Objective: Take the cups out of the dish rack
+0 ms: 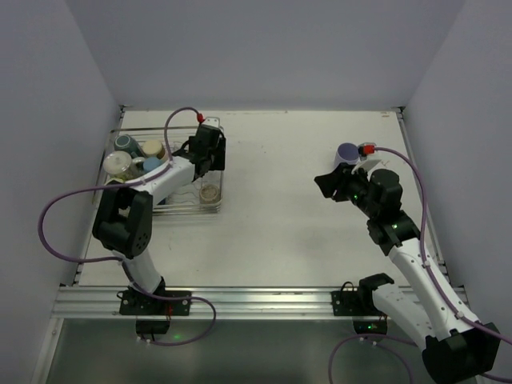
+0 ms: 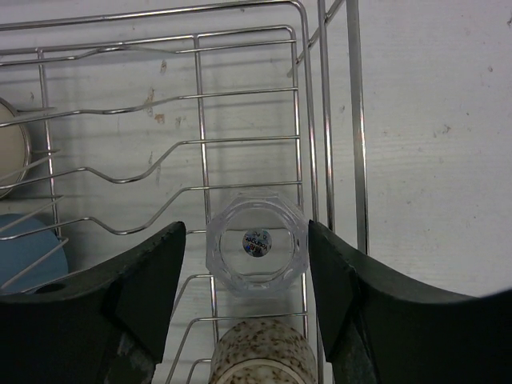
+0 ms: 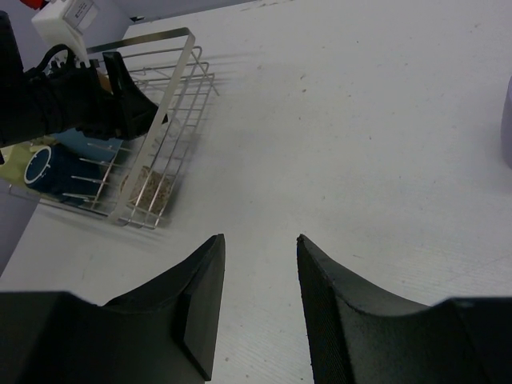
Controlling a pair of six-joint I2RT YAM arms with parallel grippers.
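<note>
Dish rack (image 1: 180, 202) on a white tabletop (image 1: 280, 232), with the left arm reaching over it. The left claw (image 1: 210, 154) is at the end of the rack that faces the right arm. Its jaws stand apart, one on each side of a clear faceted tumbler (image 2: 256, 244) that sits on the rack wires and is seen end-on from above. A sliver of space shows between the tumbler and one jaw, so nothing is clamped. Just beside the tumbler, toward the near rim of the rack, a speckled tan cup (image 2: 262, 352) also sits inside the rack. The opposite end of the rack holds a cluster of cups: a dark teal cup (image 1: 124, 144), a cream cup (image 1: 152, 149), a pale yellow cup (image 1: 118, 164) and a light blue cup (image 1: 150, 165). A lavender cup (image 1: 348, 151) stands on the tabletop, well apart from the rack. The right claw (image 3: 258, 240) hovers near that cup, also well away from the rack, with its jaws open and only bare tabletop between them.
</note>
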